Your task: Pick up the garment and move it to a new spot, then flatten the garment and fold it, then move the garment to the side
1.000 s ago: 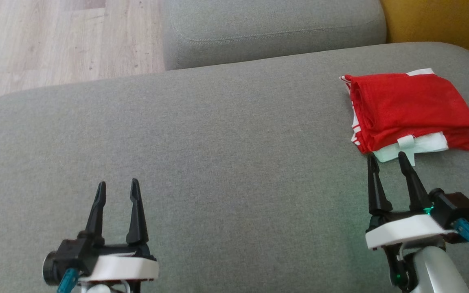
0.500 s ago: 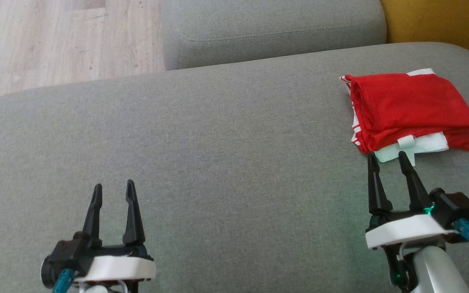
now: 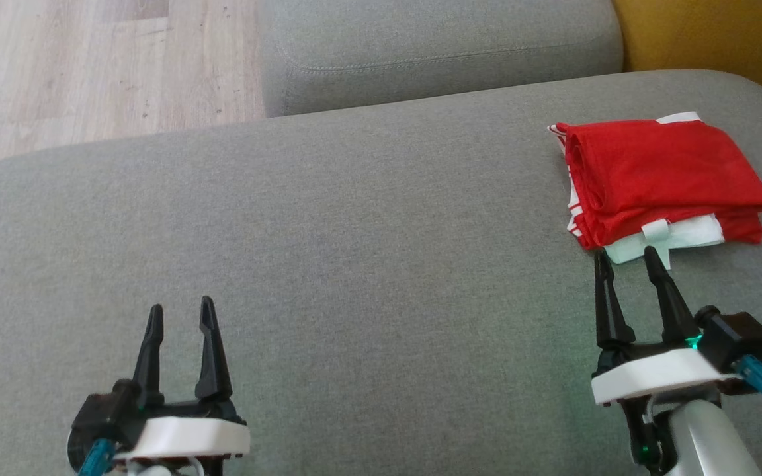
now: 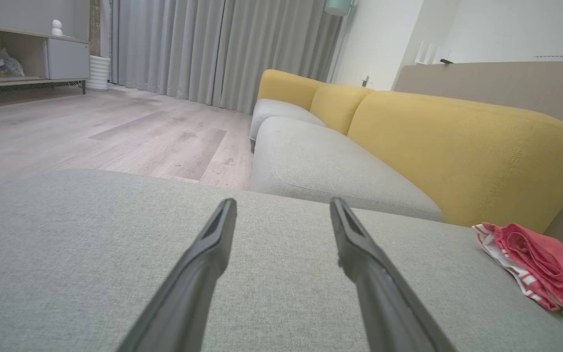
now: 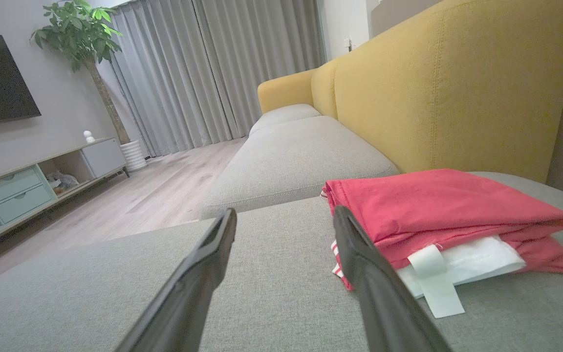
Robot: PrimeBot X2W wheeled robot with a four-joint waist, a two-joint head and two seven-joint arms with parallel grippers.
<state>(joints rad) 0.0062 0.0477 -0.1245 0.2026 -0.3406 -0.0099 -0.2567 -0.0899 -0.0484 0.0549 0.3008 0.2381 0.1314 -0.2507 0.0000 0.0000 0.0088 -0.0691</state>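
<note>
We see the folded garment (image 3: 665, 175) just ahead and slightly right of our right gripper (image 3: 626, 254), long axis crosswise to its fingers, well apart from our left gripper (image 3: 181, 305); both finger pairs stand apart, empty.

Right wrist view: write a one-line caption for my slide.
Open right gripper facing the folded red garment, which lies on a grey sofa cushion in front of the yellow backrest.
</note>
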